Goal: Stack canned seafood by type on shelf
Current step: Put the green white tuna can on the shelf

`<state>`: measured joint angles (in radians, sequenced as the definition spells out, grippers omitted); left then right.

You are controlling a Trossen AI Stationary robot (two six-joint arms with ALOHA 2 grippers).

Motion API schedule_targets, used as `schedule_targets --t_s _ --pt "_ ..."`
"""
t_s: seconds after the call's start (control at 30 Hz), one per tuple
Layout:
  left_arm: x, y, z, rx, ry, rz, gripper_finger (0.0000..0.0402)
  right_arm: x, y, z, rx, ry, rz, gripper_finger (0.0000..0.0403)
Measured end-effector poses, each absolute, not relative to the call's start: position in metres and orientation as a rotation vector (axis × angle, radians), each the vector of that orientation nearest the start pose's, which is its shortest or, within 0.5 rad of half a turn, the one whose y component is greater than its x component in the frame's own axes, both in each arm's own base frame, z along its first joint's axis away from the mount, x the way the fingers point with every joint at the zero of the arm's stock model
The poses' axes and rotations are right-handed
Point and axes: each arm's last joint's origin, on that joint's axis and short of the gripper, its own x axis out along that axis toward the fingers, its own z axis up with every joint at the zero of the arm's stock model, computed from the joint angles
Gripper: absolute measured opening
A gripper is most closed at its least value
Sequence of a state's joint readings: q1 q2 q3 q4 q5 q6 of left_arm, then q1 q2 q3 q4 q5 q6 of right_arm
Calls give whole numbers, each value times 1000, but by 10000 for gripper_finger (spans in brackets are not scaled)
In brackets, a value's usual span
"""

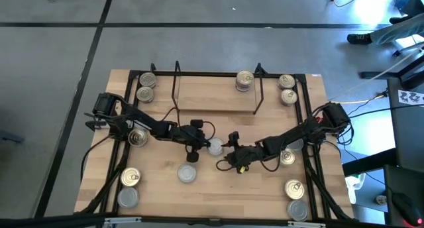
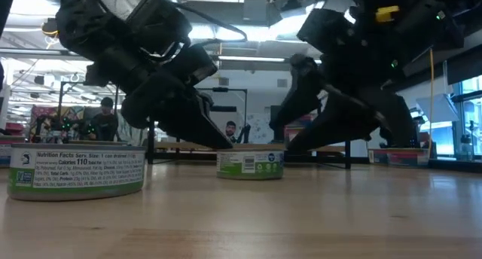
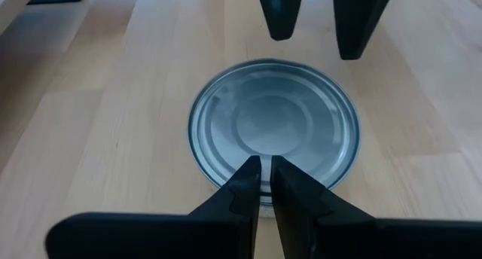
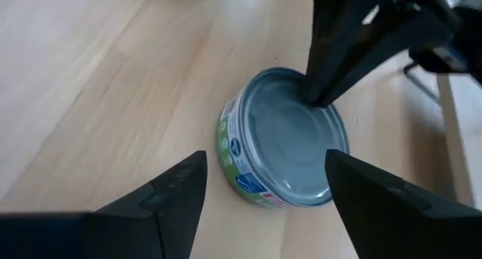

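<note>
I had both arms at the middle of the table (image 1: 199,191), around 1 silver-topped tin (image 1: 214,146) that stood in front of the shelf (image 1: 215,94): the left gripper (image 3: 262,171) had its fingers nearly closed, holding nothing, with the tips over the near edge of the lid, and the right gripper (image 4: 260,195) had its fingers wide, both to the right of the tin but not yet touching it. I judged that the 2 grippers were very near to each other, so closing the right one could hit the left fingers or push the tin away sideways, because the left tips sat in the way.
</note>
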<state>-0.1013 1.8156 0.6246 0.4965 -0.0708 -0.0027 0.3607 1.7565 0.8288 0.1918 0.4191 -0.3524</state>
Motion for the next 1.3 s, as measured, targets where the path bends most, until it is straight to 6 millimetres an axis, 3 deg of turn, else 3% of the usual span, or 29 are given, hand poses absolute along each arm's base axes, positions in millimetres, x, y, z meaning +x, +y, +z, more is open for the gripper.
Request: schedule_targets --t_s 0.17,0.47,0.9,1.13,1.3 --pt "298 -28 90 46 658 -29 33 316 106 140 -742 690 92 269" --pt "297 -28 90 38 652 -26 33 318 106 139 -811 676 85 269" --pt "297 -28 89 50 642 -31 33 324 107 116 -844 707 61 269" --pt "280 -26 82 4 569 -16 33 325 107 111 -881 711 64 269" --pt "278 -24 82 -6 557 -13 33 329 108 112 -956 675 50 269"
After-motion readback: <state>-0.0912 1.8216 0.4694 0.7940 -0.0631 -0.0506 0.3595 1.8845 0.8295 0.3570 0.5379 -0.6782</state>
